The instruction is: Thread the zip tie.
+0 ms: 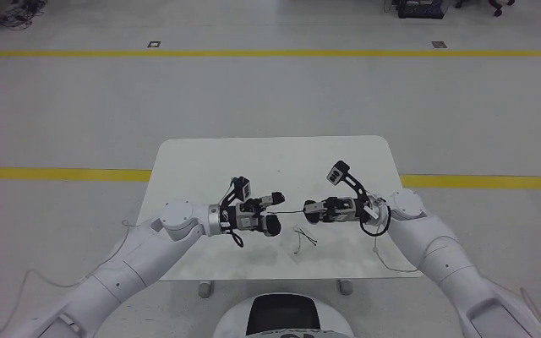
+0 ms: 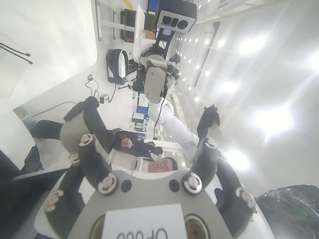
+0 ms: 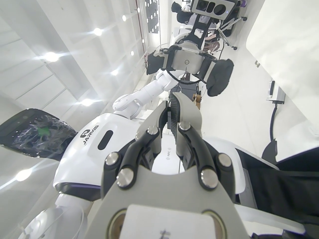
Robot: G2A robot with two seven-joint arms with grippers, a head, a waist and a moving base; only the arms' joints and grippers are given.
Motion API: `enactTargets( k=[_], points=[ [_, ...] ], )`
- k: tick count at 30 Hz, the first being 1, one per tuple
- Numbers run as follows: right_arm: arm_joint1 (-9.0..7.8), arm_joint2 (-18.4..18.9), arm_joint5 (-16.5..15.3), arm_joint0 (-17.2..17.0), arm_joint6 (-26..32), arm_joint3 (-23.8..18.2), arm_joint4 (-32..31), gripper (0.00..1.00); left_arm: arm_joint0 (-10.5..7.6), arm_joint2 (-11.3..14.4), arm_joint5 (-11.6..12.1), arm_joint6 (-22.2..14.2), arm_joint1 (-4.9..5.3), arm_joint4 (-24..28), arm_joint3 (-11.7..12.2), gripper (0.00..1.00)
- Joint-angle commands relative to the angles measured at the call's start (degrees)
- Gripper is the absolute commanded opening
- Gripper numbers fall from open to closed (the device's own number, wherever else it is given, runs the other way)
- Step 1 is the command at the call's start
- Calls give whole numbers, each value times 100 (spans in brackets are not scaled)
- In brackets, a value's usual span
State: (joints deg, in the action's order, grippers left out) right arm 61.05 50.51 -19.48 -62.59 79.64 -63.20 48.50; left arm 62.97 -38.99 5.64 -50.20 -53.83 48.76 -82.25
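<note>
The white table (image 1: 211, 160), a smooth slab with rounded corners, lay under both arms, which faced each other tip to tip above its middle. The left gripper (image 2: 149, 108) stood with its jaws spread wide, its two fingers (image 2: 79, 115) capped in soft-looking matt black covers over rounded grey shells, joined to the grey metal palm by black links and bright round bolts. The right gripper (image 3: 172, 110) had its jaws drawn narrow, almost closed, the flat grey fingers tapering to a point with dark ribbed pads on their inner faces. In the top view a thin, dark, straight zip tie (image 1: 292, 211) ran from the right gripper's tips toward the gap of the left gripper, held above the table; it seemed pinched in the right jaws, though the strand was too fine to see where its far end lay between the left fingers. Three more loose zip ties (image 1: 304, 242), thin black strips with small blocky heads, lay crossed on the tabletop just below the two grippers, nearer the robot, touching neither of them.
</note>
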Motion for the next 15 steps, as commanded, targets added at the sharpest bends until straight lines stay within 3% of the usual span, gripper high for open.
enactTargets(
  k=[1, 7, 15],
  points=[
    [-1, -1, 0, 4, 0, 3, -6, 0, -2, -1, 4, 0, -1, 2, 8, 100],
    [1, -1, 18, -17, -81, -26, -25, 0, 6, 0, 2, 29, -3, 2, 5, 100],
    [19, 60, 157, -145, -170, -223, -108, 0, 66, 50, -54, 292, -88, -47, -118, 100]
  ],
)
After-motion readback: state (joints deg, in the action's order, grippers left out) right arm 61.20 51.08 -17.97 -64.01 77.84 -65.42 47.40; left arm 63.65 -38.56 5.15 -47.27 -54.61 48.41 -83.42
